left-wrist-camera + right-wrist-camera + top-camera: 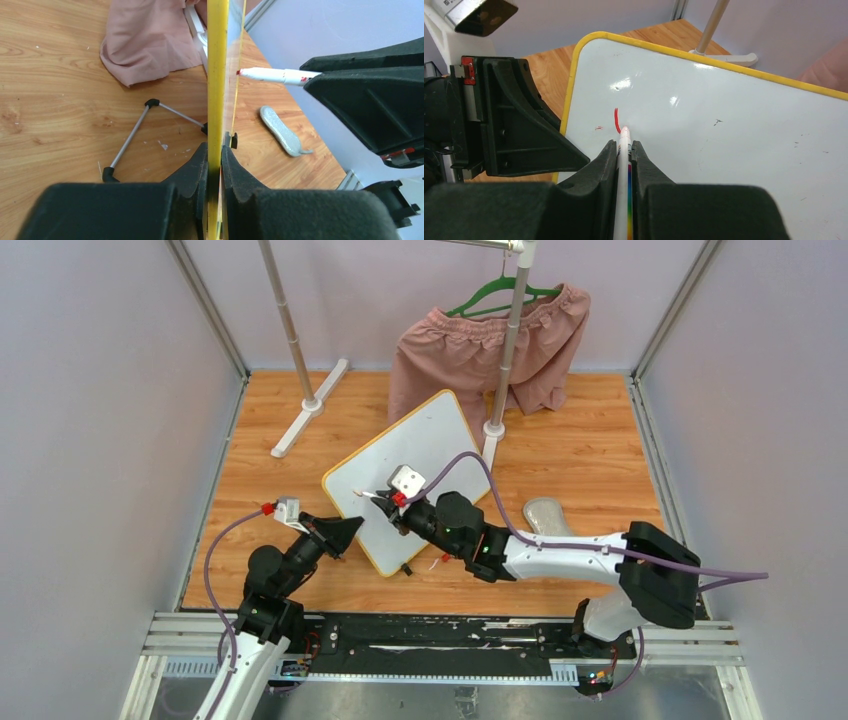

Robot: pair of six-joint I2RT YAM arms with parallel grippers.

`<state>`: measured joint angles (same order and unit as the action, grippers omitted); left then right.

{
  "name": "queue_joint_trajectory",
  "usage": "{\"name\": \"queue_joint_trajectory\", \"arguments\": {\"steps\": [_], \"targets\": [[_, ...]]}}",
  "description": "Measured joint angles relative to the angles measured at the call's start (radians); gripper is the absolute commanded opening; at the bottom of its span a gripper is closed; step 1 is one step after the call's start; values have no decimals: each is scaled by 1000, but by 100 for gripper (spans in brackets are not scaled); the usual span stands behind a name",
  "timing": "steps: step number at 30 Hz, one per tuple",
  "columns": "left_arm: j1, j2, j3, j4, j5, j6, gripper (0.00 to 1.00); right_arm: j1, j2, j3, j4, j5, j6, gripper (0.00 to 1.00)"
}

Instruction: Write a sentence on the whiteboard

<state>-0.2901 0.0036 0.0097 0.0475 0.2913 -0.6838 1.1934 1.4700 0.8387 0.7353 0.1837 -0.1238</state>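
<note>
Two tools busy: left tool (353, 529) is clamped on the edge of the yellow-framed white rectangular whiteboard (425, 450), propped up mid wooden desk (590, 460). Right tool (624, 146) pinches a white red-tipped marker (625, 134), tip right at the board by one short red stroke (617, 120).

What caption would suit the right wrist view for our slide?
Right gripper holds a marker to the whiteboard, its tip at a short red stroke.

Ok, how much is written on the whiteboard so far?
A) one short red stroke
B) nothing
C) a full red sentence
A: the right wrist view shows only one short red stroke at the marker tip on the whiteboard, with no words yet.
</note>
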Motion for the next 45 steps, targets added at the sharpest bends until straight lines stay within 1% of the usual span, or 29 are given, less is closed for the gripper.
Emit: {"name": "queue_joint_trajectory", "arguments": {"steps": [5,13,34,45], "targets": [[0,0,0,0,1,0,0,-13,-24,1,5,-1,5,0],[0,0,0,0,1,0,0,-40,-19,14,2,-3,23,0],[0,0,0,0,1,0,0,-42,13,37,-3,-40,72,0],[0,0,0,-1,0,0,0,-42,2,3,-2,-45,91,0]]}}
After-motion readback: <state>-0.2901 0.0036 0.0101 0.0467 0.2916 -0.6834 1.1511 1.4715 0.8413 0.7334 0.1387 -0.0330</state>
